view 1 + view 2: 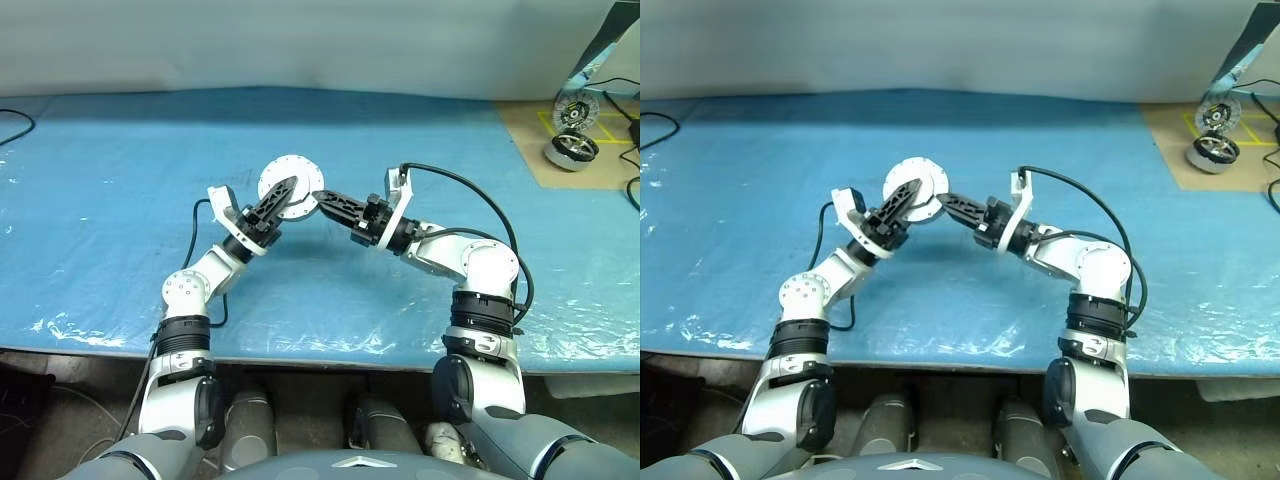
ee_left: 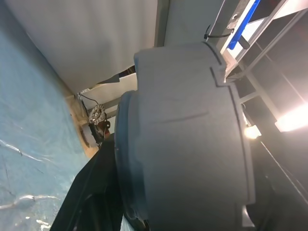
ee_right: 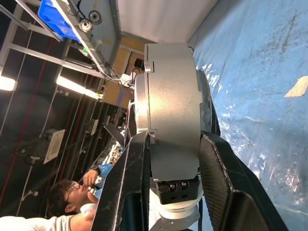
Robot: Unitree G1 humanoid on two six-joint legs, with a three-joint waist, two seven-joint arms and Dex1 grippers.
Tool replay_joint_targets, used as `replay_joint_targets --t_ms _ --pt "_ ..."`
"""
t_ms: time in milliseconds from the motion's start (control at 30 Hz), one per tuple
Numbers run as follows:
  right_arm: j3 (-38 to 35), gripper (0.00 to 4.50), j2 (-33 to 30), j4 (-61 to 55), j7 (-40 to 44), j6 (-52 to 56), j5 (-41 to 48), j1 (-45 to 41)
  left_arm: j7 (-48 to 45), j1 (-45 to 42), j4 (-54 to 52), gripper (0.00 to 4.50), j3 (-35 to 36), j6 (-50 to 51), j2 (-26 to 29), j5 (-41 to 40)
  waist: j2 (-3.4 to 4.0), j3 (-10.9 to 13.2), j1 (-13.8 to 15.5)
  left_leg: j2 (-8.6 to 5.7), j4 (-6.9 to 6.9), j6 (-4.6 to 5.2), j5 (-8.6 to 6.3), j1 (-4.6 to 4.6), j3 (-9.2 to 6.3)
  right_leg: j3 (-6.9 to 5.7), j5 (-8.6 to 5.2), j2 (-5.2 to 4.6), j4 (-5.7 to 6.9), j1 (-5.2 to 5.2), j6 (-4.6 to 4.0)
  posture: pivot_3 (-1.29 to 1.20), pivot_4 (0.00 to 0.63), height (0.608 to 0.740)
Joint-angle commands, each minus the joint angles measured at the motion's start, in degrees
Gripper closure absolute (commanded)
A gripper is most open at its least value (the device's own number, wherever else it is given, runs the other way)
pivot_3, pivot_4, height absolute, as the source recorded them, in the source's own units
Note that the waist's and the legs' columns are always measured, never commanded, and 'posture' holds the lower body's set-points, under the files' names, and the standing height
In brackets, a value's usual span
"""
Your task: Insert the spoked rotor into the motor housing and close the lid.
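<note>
Item: motor housing (image 1: 288, 187), centre frame, lifted off the blue bench (image 1: 100, 200), lid apparently seated. Right tool (image 3: 168, 144) pinches its rim. Left tool (image 1: 282, 196) lies against its face; finger spread cannot be told. Remaining: likely pressing shut, setting down.

Both tools raised, tips meeting: left tool (image 1: 283, 195), right tool (image 1: 322, 203).
</note>
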Motion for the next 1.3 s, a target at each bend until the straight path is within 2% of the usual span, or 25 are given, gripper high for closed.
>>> replay_joint_targets --t_ms 33,167,267,433,467,567,867,1033,1300 --pt "-0.01 3.38 0.54 -2.56 0.74 -0.5 4.03 -1.19 1.46 -0.58 -1.06 1.97 0.2 -2.1 0.03 1.27 0.0 0.0 0.03 0.0 0.03 0.0 0.0 -0.01 -0.01 0.0 0.0 0.0 0.02 0.0 0.0 0.0 0.15 0.74" --pt "-0.34 3.38 1.15 -2.4 -1.29 -1.56 3.43 -1.22 -0.26 -0.04 -2.6 1.97 0.26 -1.41 -0.22 -0.2 0.0 0.0 0.01 -0.06 0.1 0.0 0.0 -0.01 -0.05 -0.02 0.0 -0.09 0.07 0.02 0.0 0.0 0.15 0.74" --pt "0.39 3.38 1.0 -3.23 -1.77 -2.58 2.11 -1.09 1.99 -0.93 -1.71 1.97 0.29 -3.97 -0.66 1.82 0.0 0.0 0.03 -0.07 0.11 0.0 0.0 -0.01 -0.09 -0.05 0.0 -0.09 0.08 0.03 0.0 0.0 0.15 0.74" --pt "3.29 3.38 0.09 -6.14 1.91 -7.19 -0.71 -0.1 2.49 -1.59 -1.27 1.97 0.86 -5.24 -0.38 1.73 -0.01 0.01 0.04 -0.08 0.11 0.0 0.0 -0.05 -0.15 -0.1 0.0 -0.1 0.06 0.05 0.0 0.0 0.15 0.74" --pt "3.37 2.66 -0.03 -6.22 2.4 -7.35 -0.4 -0.01 3.07 -1.84 -0.99 1.97 1.02 -5.88 -0.34 2.05 -0.01 0.01 0.04 -0.08 0.11 0.0 0.0 -0.05 -0.16 -0.11 0.0 -0.1 0.06 0.05 0.0 0.0 0.15 0.74" --pt "2.63 1.75 0.02 -4.49 1.37 -5.55 2.08 -0.28 3.42 -2.47 -0.32 1.97 1.8 -7.51 -0.24 2.38 -0.01 0.01 0.01 -0.1 0.12 0.0 0.0 -0.05 -0.21 -0.13 0.0 -0.1 0.06 0.07 0.0 0.0 0.15 0.74" --pt "3.68 1.75 -1.33 -4.82 0.72 -6.37 0.75 0.66 5.69 -5.3 3.9 1.97 6.97 -15.03 3.15 3.65 -0.01 0.01 -0.09 -0.1 0.15 0.0 0.0 -0.11 -0.53 -0.22 0.0 -0.09 0.05 0.08 0.0 0.0 0.15 0.74" --pt "10.13 1.75 -5.28 -6.61 1.46 -13.13 -10.86 2.72 5.39 -5.01 7.42 1.97 8.03 -18.06 6.31 6.69 -0.01 0.01 0.05 -0.11 0.17 0.0 0.0 -0.21 -0.57 -0.38 0.0 -0.1 -0.02 0.14 0.0 0.0 0.15 0.74" --pt "16.16 1.75 -7.0 -8.37 3.36 -20.48 -20.81 3.72 7.52 -5.82 14.97 1.97 8.33 -22.04 7.11 12.23 -0.02 0.01 0.09 -0.11 0.24 0.0 0.0 -0.34 -0.69 -0.54 0.0 -0.13 -0.08 0.18 0.0 0.0 0.15 0.74"
